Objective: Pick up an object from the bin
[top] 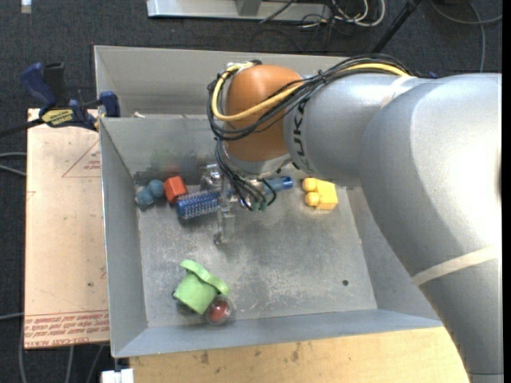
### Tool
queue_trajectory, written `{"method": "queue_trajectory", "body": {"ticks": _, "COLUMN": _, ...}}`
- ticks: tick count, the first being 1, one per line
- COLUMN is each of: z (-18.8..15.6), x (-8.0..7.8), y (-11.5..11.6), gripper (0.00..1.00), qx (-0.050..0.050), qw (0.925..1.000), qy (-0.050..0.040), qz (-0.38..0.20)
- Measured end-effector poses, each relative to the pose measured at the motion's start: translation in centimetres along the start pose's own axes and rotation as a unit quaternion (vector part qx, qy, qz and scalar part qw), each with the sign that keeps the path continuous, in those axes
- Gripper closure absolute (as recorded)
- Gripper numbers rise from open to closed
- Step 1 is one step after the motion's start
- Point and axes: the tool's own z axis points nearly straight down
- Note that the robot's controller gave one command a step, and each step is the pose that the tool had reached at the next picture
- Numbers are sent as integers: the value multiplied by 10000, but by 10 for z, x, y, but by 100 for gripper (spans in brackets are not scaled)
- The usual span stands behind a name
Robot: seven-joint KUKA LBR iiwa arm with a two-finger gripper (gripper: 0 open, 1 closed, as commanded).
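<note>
Gripper (221, 234) low over the bin (120, 238) floor, just right of a blue bristly comb-like piece (197, 206).

I cannot tell whether the gripper is open or closed. The blue piece lies left of centre, beside an orange block (174, 188). It looks light, stiff plastic and likely slippery, so it is best pinched across its narrow width.

The arm (383, 142) enters from the right of the frame and extends to centre. The orange wrist cover (259, 106), looped with cables (217, 94), sits above the downward-pointing gripper (221, 231).
</note>
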Motion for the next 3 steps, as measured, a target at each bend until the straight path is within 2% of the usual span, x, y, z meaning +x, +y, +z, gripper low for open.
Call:
{"method": "queue_trajectory", "body": {"ticks": 1, "z": -2, "x": 0, "y": 0, "gripper": 100, "qx": -4, "qw": 10000, "qy": -9, "qz": 8}}
{"method": "queue_trajectory", "body": {"ticks": 2, "z": -103, "x": -9, "y": 24, "gripper": 100, "qx": -6, "qw": 9996, "qy": -61, "qz": -265}}
{"method": "queue_trajectory", "body": {"ticks": 3, "z": -212, "x": 15, "y": 45, "gripper": 100, "qx": -5, "qw": 9993, "qy": -56, "qz": -356}}
